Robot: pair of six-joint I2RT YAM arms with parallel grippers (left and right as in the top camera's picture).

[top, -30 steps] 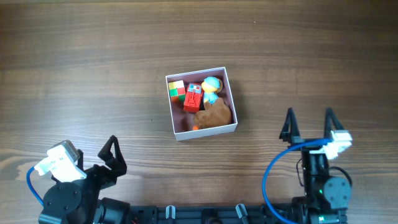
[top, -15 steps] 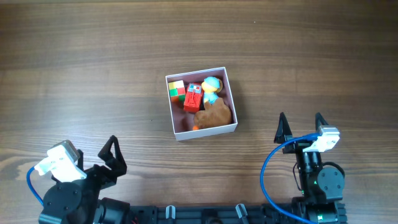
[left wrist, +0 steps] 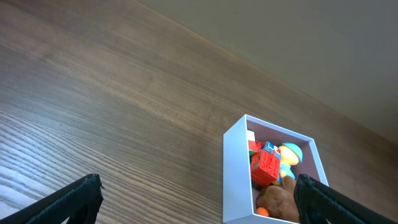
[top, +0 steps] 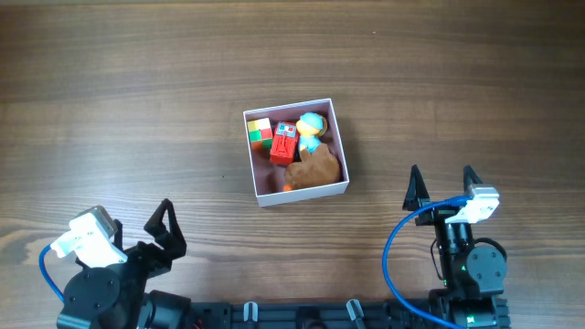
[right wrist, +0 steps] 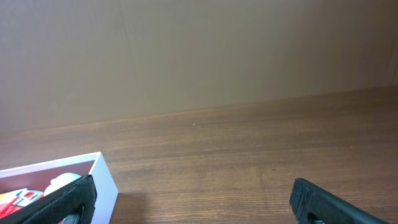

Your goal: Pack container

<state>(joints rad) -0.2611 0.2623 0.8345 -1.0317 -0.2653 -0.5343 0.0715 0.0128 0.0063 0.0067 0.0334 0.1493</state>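
Observation:
The container (top: 262, 195), a shallow square box with white walls and a dusty-pink inside, sits mid-table. It holds a coloured cube (top: 260, 132), a red block (top: 283, 143), a blue-capped figure (top: 312, 128) and a brown plush (top: 316, 167). It also shows in the left wrist view (left wrist: 236, 168) and at the left edge of the right wrist view (right wrist: 102, 177). My left gripper (top: 170, 228) is open and empty at the near left. My right gripper (top: 443, 185) is open and empty at the near right, apart from the box.
The wooden table (top: 137, 100) spreads around the box. The arm bases and a black rail (top: 302, 315) line the near edge. A plain wall (right wrist: 199, 56) stands behind the table's far edge.
The right arm drew in to the left and slightly closer to the near edge between one second and half a second ago, then stayed still. The left arm and the box have not moved.

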